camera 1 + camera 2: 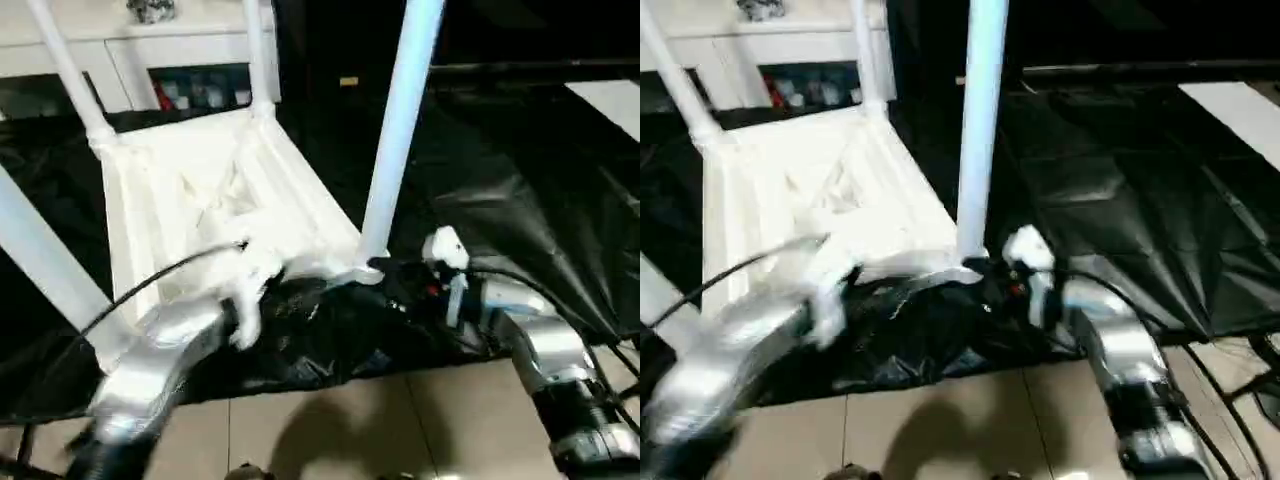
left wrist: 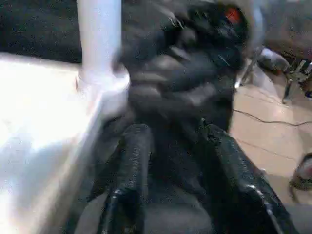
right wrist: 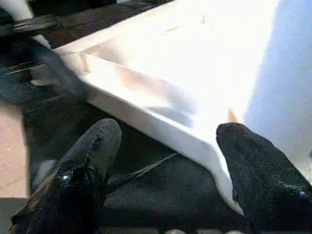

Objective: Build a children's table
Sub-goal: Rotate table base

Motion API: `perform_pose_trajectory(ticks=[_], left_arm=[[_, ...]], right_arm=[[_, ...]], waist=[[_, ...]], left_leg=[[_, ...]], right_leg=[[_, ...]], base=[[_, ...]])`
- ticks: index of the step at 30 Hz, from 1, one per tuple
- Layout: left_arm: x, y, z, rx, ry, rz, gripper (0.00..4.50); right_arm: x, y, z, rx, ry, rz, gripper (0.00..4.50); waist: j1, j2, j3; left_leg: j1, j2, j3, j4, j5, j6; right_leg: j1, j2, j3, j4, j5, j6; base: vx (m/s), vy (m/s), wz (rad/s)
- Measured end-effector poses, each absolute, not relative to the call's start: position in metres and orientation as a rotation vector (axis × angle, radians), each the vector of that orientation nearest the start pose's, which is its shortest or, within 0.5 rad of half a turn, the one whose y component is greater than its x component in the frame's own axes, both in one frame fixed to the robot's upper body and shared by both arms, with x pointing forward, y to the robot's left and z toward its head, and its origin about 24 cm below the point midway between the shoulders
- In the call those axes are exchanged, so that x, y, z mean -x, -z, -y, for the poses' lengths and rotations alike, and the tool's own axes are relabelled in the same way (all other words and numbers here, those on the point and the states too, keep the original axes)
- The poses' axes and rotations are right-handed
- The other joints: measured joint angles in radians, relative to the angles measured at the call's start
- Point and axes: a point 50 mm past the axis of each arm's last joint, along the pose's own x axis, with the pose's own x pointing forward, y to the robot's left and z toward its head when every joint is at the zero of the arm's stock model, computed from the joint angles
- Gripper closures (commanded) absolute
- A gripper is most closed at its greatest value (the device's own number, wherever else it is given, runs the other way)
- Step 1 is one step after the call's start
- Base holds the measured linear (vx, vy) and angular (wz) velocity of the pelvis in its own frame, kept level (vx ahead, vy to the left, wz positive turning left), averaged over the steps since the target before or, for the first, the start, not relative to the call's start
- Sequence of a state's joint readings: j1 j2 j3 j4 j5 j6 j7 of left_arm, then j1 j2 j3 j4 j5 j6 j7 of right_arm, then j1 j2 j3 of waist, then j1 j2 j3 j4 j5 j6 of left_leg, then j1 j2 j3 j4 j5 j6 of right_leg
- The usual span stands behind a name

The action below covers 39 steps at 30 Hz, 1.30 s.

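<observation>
Probably light, stiff, slippery plastic, the upturned tabletop [image 1: 200, 200]; grasp the leg [image 1: 400, 130] low. Right gripper [image 3: 165, 161] apart at its rim, left gripper [image 2: 170, 161] apart, empty.

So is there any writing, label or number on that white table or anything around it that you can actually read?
None can be read.
Tabletop and legs: plain white, no print.
Small yellowish tag in the dark background: too small and blurred to read.
Colourful items on the shelf behind: any labels are too blurred to read.
Red spot on the right gripper's housing: only a coloured mark, no letters visible.
</observation>
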<state>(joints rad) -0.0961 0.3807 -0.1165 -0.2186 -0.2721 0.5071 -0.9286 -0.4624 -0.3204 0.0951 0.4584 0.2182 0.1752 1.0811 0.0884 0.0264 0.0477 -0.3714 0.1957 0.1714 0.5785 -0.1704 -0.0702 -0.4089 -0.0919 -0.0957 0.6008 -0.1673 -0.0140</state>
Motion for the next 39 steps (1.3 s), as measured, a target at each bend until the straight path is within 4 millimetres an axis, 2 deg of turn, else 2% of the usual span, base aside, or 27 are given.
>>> perform_pose_trajectory(ticks=[4,6,7,9,15,18,21,24,27,29,32,36,39], left_arm=[[-0.217,-0.07,-0.149,-0.018,1.117,-0.356,2.33],[-0.204,-0.07,-0.158,-0.034,1.119,-0.387,2.29],[-0.2,-0.07,-0.162,-0.035,1.114,-0.4,2.06],[-0.189,-0.069,-0.17,-0.033,1.096,-0.433,1.98],[-0.161,-0.07,-0.185,-0.053,1.079,-0.506,1.53],[-0.149,-0.071,-0.198,-0.058,1.041,-0.537,1.14],[-0.149,-0.074,-0.206,-0.082,1.009,-0.532,0.94],[-0.153,-0.082,-0.219,-0.128,0.955,-0.501,0.64],[-0.156,-0.084,-0.23,-0.145,0.896,-0.473,0.35],[-0.167,-0.09,-0.239,-0.142,0.815,-0.385,0.23],[-0.177,-0.1,-0.247,-0.161,0.752,-0.295,0.06],[-0.183,-0.103,-0.251,-0.135,0.735,-0.24,0.06],[-0.191,-0.108,-0.252,-0.122,0.714,-0.184,0.06]], right_arm=[[-0.32,-0.059,0.142,0.045,-1.105,-0.245,0.94],[-0.329,-0.06,0.137,0.053,-1.066,-0.238,0.94],[-0.333,-0.06,0.138,0.061,-1.035,-0.239,0.94],[-0.344,-0.062,0.139,0.079,-0.962,-0.239,0.94],[-0.365,-0.066,0.146,0.1,-0.755,-0.227,0.94],[-0.373,-0.067,0.152,0.102,-0.633,-0.229,0.94],[-0.377,-0.066,0.161,0.115,-0.517,-0.232,0.94],[-0.38,-0.067,0.175,0.149,-0.409,-0.224,0.94],[-0.379,-0.066,0.181,0.145,-0.389,-0.217,0.94],[-0.377,-0.062,0.182,0.131,-0.414,-0.224,0.94],[-0.371,-0.054,0.176,0.112,-0.466,-0.235,0.94],[-0.363,-0.044,0.174,0.106,-0.491,-0.239,0.94],[-0.356,-0.035,0.162,0.092,-0.528,-0.254,0.94]], waist=[[0.002,-0.004,0.002],[-0.002,-0.01,0.006],[-0.002,-0.013,0.008],[-0.002,-0.021,0.012],[0.0,-0.027,0.015],[0.001,-0.031,0.018],[0.004,-0.031,0.018],[-0.001,-0.032,0.018],[-0.004,-0.033,0.019],[-0.004,-0.033,0.018],[-0.003,-0.034,0.018],[0.0,-0.033,0.017],[0.001,-0.032,0.018]], left_leg=[[0.001,0.001,0.0,0.001,0.0,0.0],[0.002,0.0,0.0,0.001,0.0,0.0],[0.002,0.001,0.0,0.001,0.0,0.0],[0.002,0.001,0.0,0.001,0.0,0.0],[0.002,0.0,0.001,0.001,0.0,0.0],[0.001,0.0,0.001,-0.001,0.0,0.0],[0.001,0.0,0.001,-0.001,0.0,0.0],[0.0,0.0,0.002,-0.001,0.0,0.0],[0.001,0.001,0.002,-0.001,0.0,0.0],[0.001,0.001,0.002,0.0,0.0,0.0],[0.001,0.002,0.002,0.001,0.0,0.0],[0.002,0.003,0.003,0.002,0.0,0.0],[0.002,0.004,0.003,0.007,0.0,-0.001]], right_leg=[[0.001,0.001,0.0,0.0,-0.003,0.004],[0.001,0.001,0.001,0.0,-0.003,0.004],[0.001,0.001,0.001,0.0,-0.003,0.004],[0.001,0.001,0.002,0.0,-0.003,0.005],[0.001,0.001,0.003,0.0,-0.003,0.005],[0.001,0.001,0.003,-0.001,-0.003,0.005],[0.001,0.001,0.004,0.0,-0.004,0.006],[0.001,0.001,0.005,0.0,-0.004,0.005],[0.001,0.002,0.005,0.0,-0.003,0.004],[0.001,0.002,0.005,0.001,-0.002,0.002],[0.001,0.003,0.005,0.002,-0.001,0.001],[0.001,0.003,0.005,0.003,0.0,0.0],[0.001,0.003,0.005,0.008,-0.001,0.0]], base=[[0.0,0.0,0.0],[0.0,0.0,0.0],[0.0,0.0,0.0],[0.0,0.0,0.0],[0.0,0.0,0.0],[0.0,0.0,0.0],[0.0,0.0,0.0],[0.0,0.0,0.0],[0.0,0.0,0.0],[0.0,0.0,0.0],[0.0,0.0,0.0],[0.0,0.0,0.0],[0.0,0.0,0.0]])
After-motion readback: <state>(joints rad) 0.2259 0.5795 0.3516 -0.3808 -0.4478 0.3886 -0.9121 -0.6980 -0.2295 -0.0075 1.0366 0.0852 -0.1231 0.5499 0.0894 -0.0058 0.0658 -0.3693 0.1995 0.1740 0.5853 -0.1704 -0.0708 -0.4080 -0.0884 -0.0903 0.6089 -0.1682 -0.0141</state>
